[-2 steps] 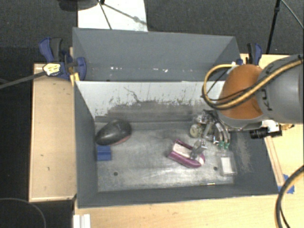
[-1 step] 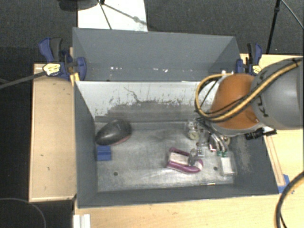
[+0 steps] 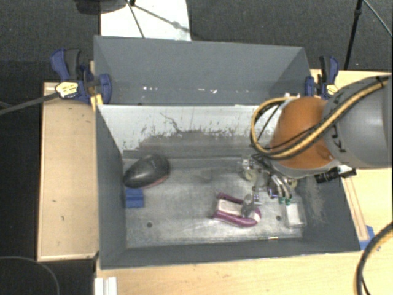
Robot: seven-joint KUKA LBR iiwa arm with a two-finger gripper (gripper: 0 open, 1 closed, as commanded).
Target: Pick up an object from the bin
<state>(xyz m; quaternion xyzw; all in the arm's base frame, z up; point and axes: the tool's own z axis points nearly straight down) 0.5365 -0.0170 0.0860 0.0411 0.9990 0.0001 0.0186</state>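
Observation:
My gripper (image 3: 251,209) reaches down at the front right of the bin floor, its fingertips touching the right end of a purple and white curved object (image 3: 232,212) that lies flat there. I cannot make out how far apart the tips stand. A small pale rectangular piece (image 3: 294,215) lies just right of the gripper.
A dark grey computer mouse (image 3: 146,171) rests at the left of the bin floor, with a small blue block (image 3: 134,198) just in front of it. The arm with its orange cover and yellow-black cables comes in over the bin's right side.

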